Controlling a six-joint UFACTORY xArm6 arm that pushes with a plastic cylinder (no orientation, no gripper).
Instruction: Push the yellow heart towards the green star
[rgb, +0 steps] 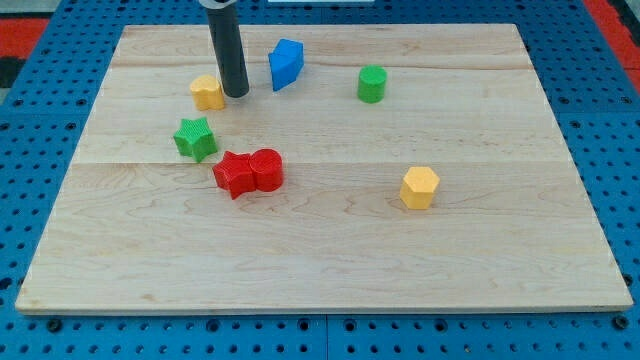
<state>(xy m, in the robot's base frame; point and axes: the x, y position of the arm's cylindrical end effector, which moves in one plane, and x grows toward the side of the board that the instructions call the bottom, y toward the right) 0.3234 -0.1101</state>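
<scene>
The yellow heart (207, 92) lies in the upper left part of the wooden board (330, 250). The green star (195, 138) lies just below it, a short gap apart. My tip (236, 94) stands on the board right beside the yellow heart, at its right edge, touching or nearly touching it. The dark rod rises from there to the view's top.
A blue block (286, 64) lies right of the rod near the top. A green cylinder (372, 84) lies further right. A red star (235, 174) and a red cylinder (267, 169) touch each other below the green star. A yellow hexagon (420, 187) lies at the right.
</scene>
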